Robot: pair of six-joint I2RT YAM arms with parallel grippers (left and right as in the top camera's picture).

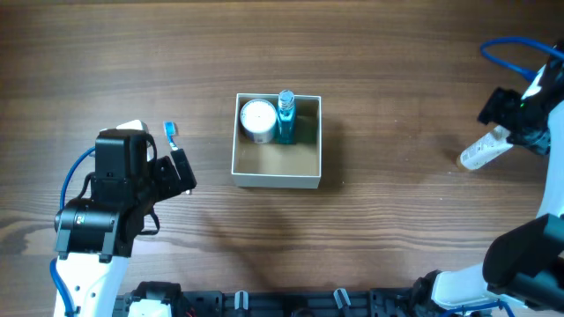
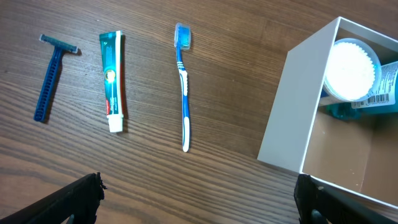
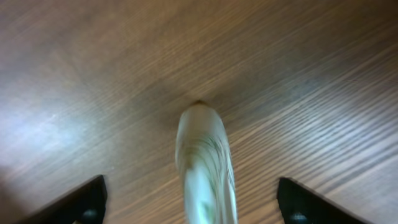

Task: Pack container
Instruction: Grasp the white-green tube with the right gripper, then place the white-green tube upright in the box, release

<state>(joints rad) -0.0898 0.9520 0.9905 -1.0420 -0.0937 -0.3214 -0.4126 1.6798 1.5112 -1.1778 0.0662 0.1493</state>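
From the overhead camera, the container (image 1: 276,181) sits in the middle of the frame on the wooden desk (image 1: 370,246), a square white-walled box with a brown inside. A round white jar (image 1: 258,119) and a blue bottle (image 1: 285,117) stand side by side against its upper wall, and the lower half of the box floor is bare. The left gripper (image 1: 181,167) hangs at centre left, near the container's left wall but apart from it. The blue head of a toothbrush (image 1: 171,130) shows just above it. At the right edge the right gripper (image 1: 513,121) is over the upper end of a white tube (image 1: 483,151), which slants down to the left.

The left wrist view shows the left gripper (image 2: 199,208) wide open and holding nothing, with only its dark tips in the two bottom corners. Above them lie a blue razor (image 2: 53,74), a toothpaste tube (image 2: 112,81) and the toothbrush (image 2: 183,87), side by side and apart, filling the left half of the frame. The container (image 2: 292,118) fills the right side, jar (image 2: 349,68) and bottle (image 2: 380,93) in its upper corner.

In the right wrist view the right gripper (image 3: 193,208) is also spread wide. The blurred white tube (image 3: 204,158) lies between its fingers at bottom centre, with a clear gap on each side.
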